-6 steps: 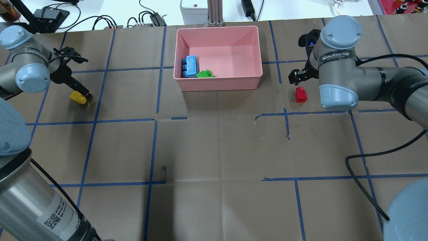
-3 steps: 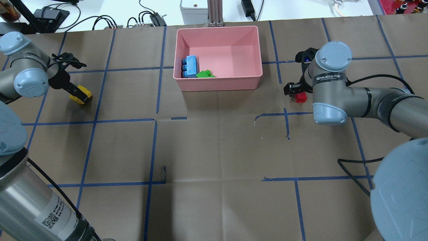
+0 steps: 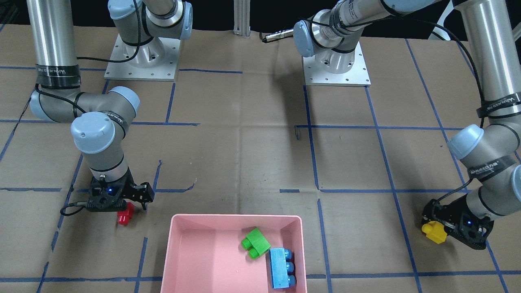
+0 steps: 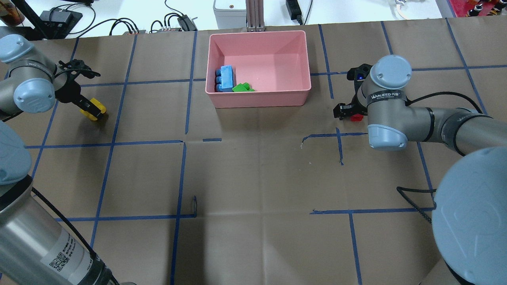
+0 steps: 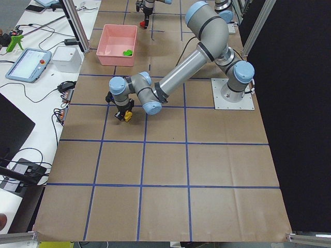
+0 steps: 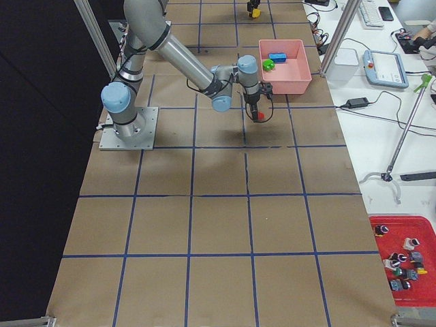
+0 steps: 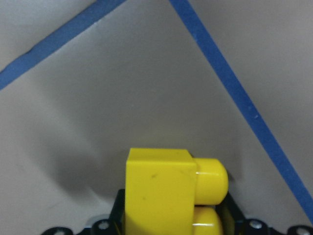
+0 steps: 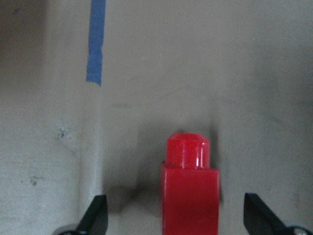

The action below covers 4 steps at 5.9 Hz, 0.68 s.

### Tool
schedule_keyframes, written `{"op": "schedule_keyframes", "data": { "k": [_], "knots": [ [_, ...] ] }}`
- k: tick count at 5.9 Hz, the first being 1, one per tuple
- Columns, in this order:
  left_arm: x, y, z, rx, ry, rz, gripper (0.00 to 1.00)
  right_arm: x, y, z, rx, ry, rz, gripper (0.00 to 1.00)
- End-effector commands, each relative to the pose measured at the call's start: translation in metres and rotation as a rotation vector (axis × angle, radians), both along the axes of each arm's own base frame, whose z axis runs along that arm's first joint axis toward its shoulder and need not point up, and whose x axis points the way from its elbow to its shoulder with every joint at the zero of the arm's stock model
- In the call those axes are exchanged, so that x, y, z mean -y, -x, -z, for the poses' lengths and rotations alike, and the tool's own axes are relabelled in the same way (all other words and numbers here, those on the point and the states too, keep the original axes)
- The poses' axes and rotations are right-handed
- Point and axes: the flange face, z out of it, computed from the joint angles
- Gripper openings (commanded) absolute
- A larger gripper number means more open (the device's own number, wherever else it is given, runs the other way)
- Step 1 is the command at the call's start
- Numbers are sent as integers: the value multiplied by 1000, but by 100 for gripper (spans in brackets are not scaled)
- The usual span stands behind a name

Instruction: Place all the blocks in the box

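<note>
Because the small red plastic brick (image 8: pixel 190 196) looks light, stiff and slick, the spread right claw (image 8: pixel 178 218) should pinch its flat sides. The left claw (image 4: pixel 90 109) clamps a yellow plastic brick (image 7: pixel 159 191).

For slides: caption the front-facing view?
Right gripper around red brick; left gripper grips yellow brick; green brick, blue brick in box.

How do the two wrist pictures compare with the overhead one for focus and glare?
Right wrist view: soft throughout, the red brick blurred at its edges, the upper left corner dim. Left wrist view: the yellow brick also soft, small glints on its studs, a shadow to its left. Overhead view: the table sharp, the white bench behind the pink box washed out.
</note>
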Motion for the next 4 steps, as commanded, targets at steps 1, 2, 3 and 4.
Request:
{"op": "schedule_keyframes", "data": {
  "k": [1, 2, 3, 4],
  "knots": [
    [6, -2, -67, 31, 49, -55, 31, -1, -1, -6, 38, 9, -8, 46],
    [4, 4, -119, 22, 34, -123, 31, -2, -3, -5, 61, 1, -13, 12],
    [6, 17, -167, 5, 1, -178, 31, -1, -4, -7, 60, 7, -19, 6],
    [21, 46, -200, -4, -17, -245, 31, 2, -4, -14, 58, 20, -23, 6]
  ]
}}
